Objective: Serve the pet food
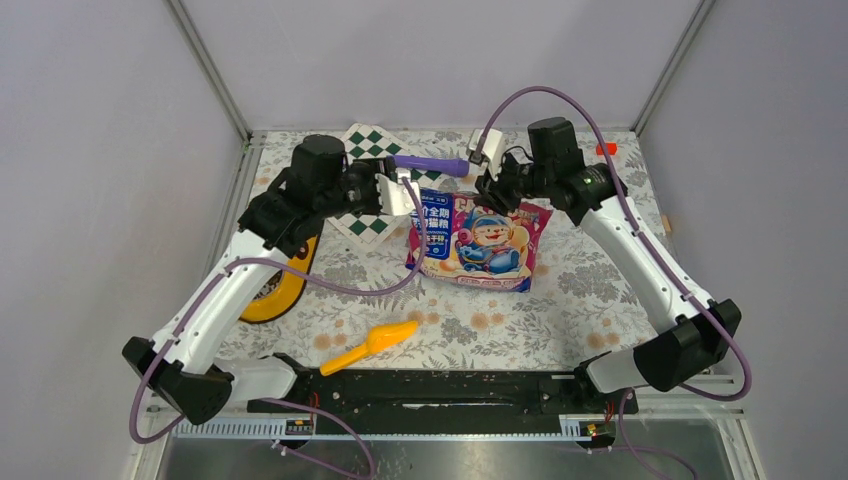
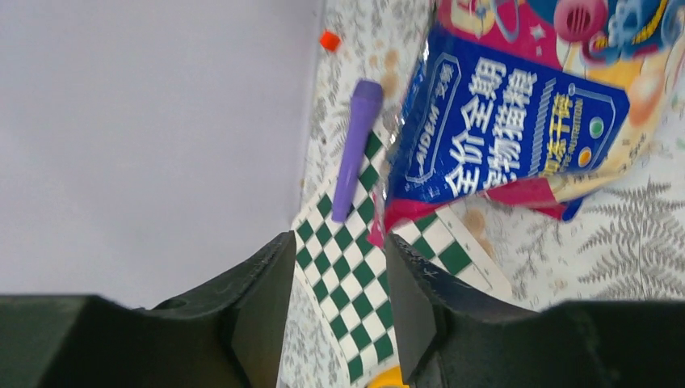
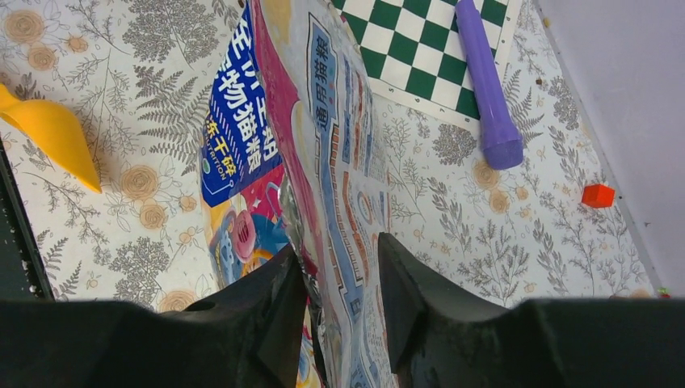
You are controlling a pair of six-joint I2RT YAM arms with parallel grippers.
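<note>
From above, the bag (image 1: 478,243) lay mid-table, apparently unopened, with the left gripper (image 1: 400,190) at a far corner and right gripper (image 1: 497,185) near the middle of its far edge. Left wrist: jaws spread, bag corner at the gap. Right wrist: jaws straddled the bag's edge, but whether they gripped it was unclear. Opening was probably in hand, and both next needed firm pinches.

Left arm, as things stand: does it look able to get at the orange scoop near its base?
Probably yes. The orange scoop lies by itself, nothing on or against it. The left claw is at a corner of the pet food bag, jaws apart, so it looks free to pull back.
</note>
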